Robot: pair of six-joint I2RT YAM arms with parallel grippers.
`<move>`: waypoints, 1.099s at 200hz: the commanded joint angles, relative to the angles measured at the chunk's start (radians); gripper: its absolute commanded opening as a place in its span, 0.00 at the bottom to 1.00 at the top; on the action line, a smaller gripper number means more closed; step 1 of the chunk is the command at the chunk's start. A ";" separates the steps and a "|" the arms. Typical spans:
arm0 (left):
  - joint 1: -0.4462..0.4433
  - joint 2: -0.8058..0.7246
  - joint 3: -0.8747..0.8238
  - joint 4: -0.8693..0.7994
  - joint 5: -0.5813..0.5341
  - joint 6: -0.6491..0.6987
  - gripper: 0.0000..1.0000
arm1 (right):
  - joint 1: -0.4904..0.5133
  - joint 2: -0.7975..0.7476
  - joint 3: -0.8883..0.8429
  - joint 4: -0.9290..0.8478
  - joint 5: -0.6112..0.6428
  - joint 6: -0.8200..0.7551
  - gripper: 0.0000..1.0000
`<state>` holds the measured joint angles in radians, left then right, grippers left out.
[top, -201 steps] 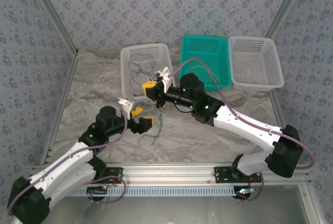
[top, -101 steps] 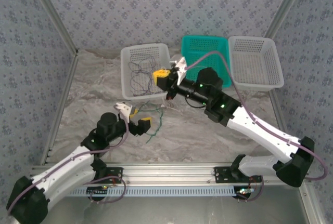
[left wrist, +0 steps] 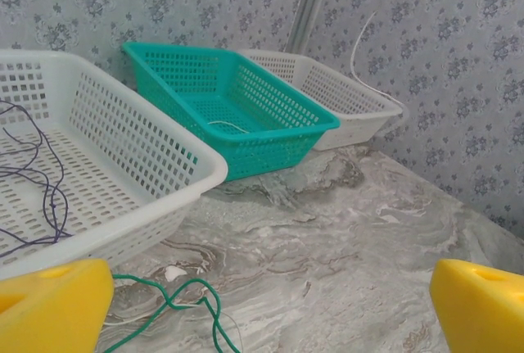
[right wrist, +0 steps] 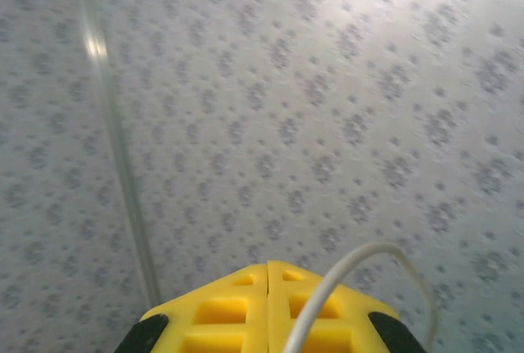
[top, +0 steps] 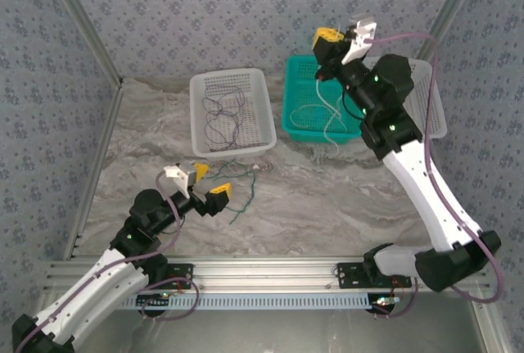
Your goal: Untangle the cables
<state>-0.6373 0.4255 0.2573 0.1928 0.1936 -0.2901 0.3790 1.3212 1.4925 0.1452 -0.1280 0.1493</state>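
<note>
Cables lie in three places. The whitish-cream cable [right wrist: 323, 291] is pinched in the right gripper [top: 327, 42], whose yellow fingers [right wrist: 221, 308] I see pressed together in the right wrist view. I have it raised high by the back wall, and the strand hangs down freely in the air. The purple cables [top: 221, 115] rest loosely coiled in the left white basket [top: 196, 115]. The green cable [top: 249, 196] sprawls on the marbled table [top: 327, 197], in front of that basket. The left gripper [top: 211, 183] hovers just beside the green cable, jaws spread wide and holding nothing.
</note>
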 commanded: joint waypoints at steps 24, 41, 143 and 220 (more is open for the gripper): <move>-0.006 -0.015 0.039 -0.041 -0.007 -0.015 0.99 | -0.118 0.221 0.018 0.024 -0.091 0.080 0.00; -0.007 -0.023 0.036 -0.049 -0.013 -0.026 0.99 | -0.130 0.299 0.011 0.012 -0.059 0.077 0.00; 0.000 -0.035 0.107 -0.355 -0.488 -0.345 0.99 | -0.173 0.379 0.070 -0.374 0.087 0.323 0.82; 0.051 0.239 0.251 -0.467 -0.477 -0.532 0.99 | 0.205 -0.001 -0.431 -0.250 0.159 0.268 0.82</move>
<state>-0.6041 0.5972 0.4416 -0.2268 -0.2779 -0.7544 0.4309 1.3403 1.2373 -0.1261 -0.0654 0.4282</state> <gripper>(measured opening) 0.993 0.819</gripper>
